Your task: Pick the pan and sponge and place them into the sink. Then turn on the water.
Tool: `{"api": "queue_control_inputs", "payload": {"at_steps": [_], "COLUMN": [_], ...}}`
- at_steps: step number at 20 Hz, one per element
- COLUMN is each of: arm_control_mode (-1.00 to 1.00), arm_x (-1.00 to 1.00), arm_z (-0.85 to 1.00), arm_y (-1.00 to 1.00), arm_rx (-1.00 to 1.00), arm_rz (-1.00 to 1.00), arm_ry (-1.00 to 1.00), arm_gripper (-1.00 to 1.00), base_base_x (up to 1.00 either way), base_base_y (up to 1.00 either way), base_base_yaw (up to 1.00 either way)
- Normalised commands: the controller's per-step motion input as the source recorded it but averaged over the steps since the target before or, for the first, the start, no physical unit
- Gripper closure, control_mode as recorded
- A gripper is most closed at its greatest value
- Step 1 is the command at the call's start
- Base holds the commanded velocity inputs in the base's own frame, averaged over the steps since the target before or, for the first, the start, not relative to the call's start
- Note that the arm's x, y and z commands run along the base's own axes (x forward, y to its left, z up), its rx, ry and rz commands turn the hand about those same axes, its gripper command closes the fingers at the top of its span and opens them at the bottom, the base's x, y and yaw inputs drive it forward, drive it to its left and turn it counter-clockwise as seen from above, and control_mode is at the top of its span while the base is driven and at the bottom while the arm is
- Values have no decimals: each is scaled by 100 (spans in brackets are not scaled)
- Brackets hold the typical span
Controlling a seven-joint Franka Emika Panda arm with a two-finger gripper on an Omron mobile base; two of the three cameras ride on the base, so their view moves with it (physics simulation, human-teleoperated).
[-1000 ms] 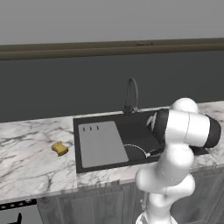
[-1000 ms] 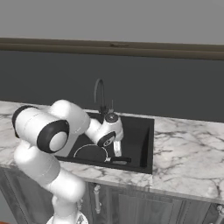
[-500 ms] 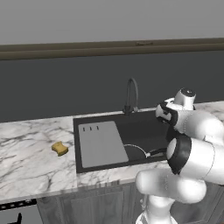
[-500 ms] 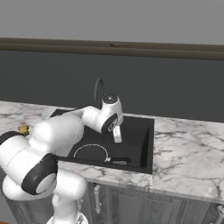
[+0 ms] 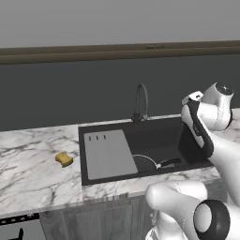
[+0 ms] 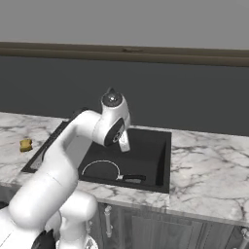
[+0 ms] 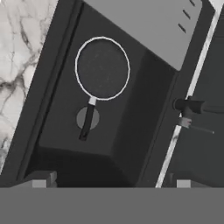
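One of the two things is already where it belongs: the pan (image 5: 144, 163) lies flat on the floor of the sink (image 5: 154, 140), its short handle over the drain, beside the grey drainboard panel (image 5: 108, 153). The sponge (image 5: 64, 159) is not yet in; it sits on the marble tabletop (image 5: 28, 164), close beside the sink on the side away from the arm, beyond the drainboard.

The tool (image 7: 109, 183) hangs above the sink, looking down into the basin, with its fingers spread wide and nothing between them. From where I stand it looks released and free, high over the pan and nowhere near the sponge. The faucet (image 5: 140, 101) stands at the back rim of the sink, and no water runs from its spout.

I reckon the next job is the long reach across the sink for the sponge, and that is where trouble could come. The sponge is small and low, so a descent that lands a little off could push it along the marble rather than close on it. The sweep across could also clip the arched faucet if the arm passes too near the back rim. And when the sponge is let go, dropping it over the drainboard rather than the open basin would leave it short of the sink proper.
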Motion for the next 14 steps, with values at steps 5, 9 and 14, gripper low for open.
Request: {"api": "queue_control_inputs", "payload": {"at_steps": [5,9,14], "arm_control_mode": [-100,-100,-100], "arm_x": [-69,-69,-66], "arm_z": [81,78,57], "arm_y": [91,100,100], "arm_rx": [-8,-21,-30], "arm_rz": [39,51,55], "arm_ry": [-5,1,2], "arm_gripper": [-100,-100,-100], "base_base_x": [0,0,0], "base_base_y": [0,0,0], "base_base_yaw": [0,0,0]}}
